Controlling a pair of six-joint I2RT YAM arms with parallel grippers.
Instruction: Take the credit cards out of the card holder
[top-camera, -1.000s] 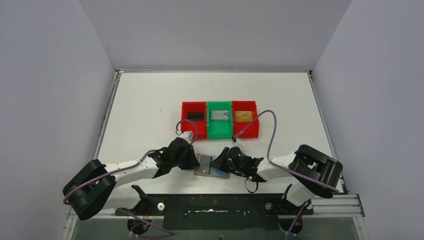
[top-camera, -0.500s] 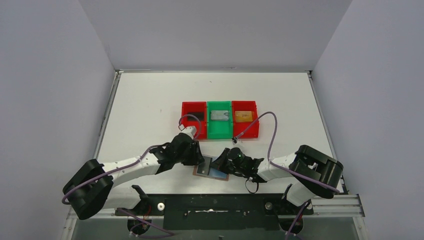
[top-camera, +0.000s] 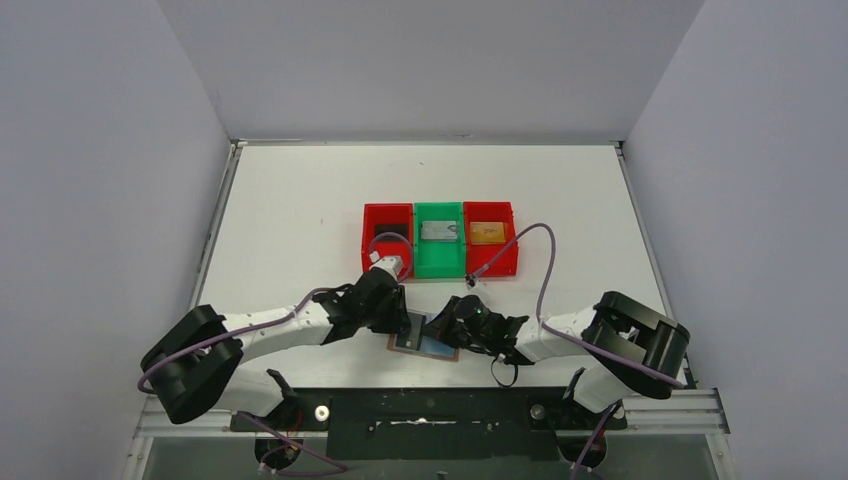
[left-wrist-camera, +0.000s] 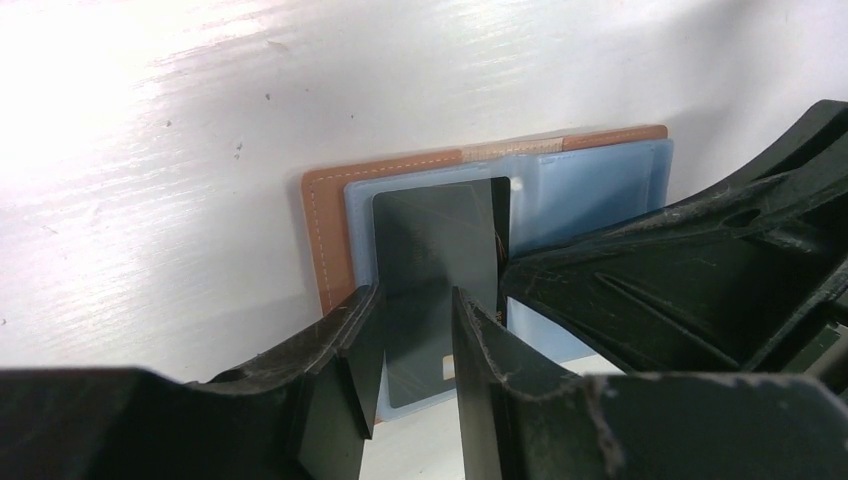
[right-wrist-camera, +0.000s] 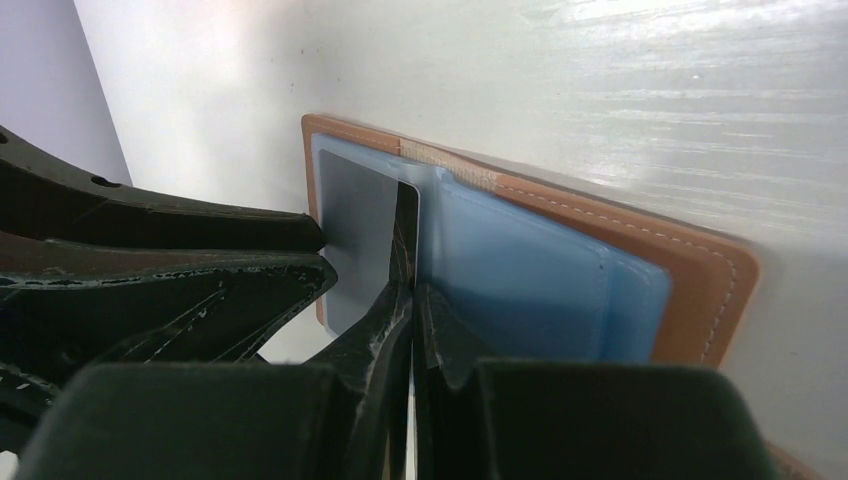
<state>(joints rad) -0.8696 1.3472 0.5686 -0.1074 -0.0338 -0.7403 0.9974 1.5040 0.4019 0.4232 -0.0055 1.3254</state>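
Left gripper (left-wrist-camera: 412, 300): jaws slightly apart and gripping nothing. They straddle the near short end of the dark card (left-wrist-camera: 435, 235), one finger on each long side.
Right gripper (right-wrist-camera: 410, 292): fingers pressed together with nothing between them. The tip bears on the card holder (right-wrist-camera: 600, 290) at the card's inner long edge, beside the fold.
Deciding relation: the card's long axis runs straight out from the left gripper's fingers, so a pull back along the fingers should slide it out of the pocket. The left gripper is the nearer one for the draw. The right one looks placed to pin the holder down.
Card: lies flat in the left pale blue pocket, its near end just inside the pocket edge.
Card holder: open, inner side up, at the near edge of the table (top-camera: 300, 200), about midway between the two arm bases. Its long axis runs roughly along that edge.
Cards in holder: one visible; the right pocket shows none.
Bins: three in a row mid-table, well apart from the holder: left red bin (top-camera: 372, 245), green bin (top-camera: 438, 262), right red bin (top-camera: 500, 258).
Cards in bins: three, one each: black card (top-camera: 390, 228), silver card (top-camera: 438, 231), gold card (top-camera: 487, 232).
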